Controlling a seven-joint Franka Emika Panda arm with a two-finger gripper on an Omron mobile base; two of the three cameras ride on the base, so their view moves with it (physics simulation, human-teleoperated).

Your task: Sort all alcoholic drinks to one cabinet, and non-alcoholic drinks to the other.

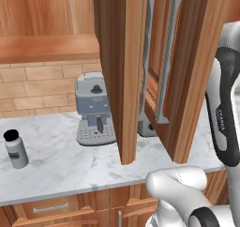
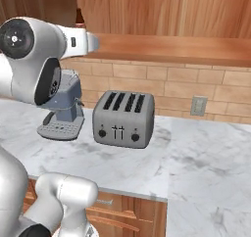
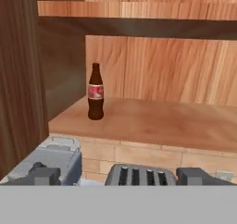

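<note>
In the left base view, one short grey black-capped bottle (image 1: pixel 15 149) stood alone at the near left of the marble counter (image 1: pixel 65 167), and one coffee machine (image 1: pixel 95 109) sat against the brick wall behind it. Two cabinet doors (image 1: pixel 123 71) hung open towards the camera, the arm (image 1: pixel 226 113) rising just right of them. The risk here, as I judged it, was the arm's elbow swinging into the nearer door edge on any pull-back, since the two stood close.

In the right base view, one four-slot toaster (image 2: pixel 124 119) stood right of the coffee machine, one wall socket (image 2: pixel 198 106) beyond it, and the arm reached up and left towards the cabinet (image 2: pixel 162 47) above.

In the hand view, one cola bottle (image 3: pixel 95 93) stood upright on the cabinet's bottom shelf (image 3: pixel 152 121), near its left wall and front edge, apart from the gripper (image 3: pixel 118 176). The fingertips (image 3: pixel 44 174) were spread wide with nothing between them. A careless sweep could have tipped the slim bottle off the front lip onto the appliances below. I counted no other tall bottles anywhere, so the alcoholic pair could not be placed.
</note>
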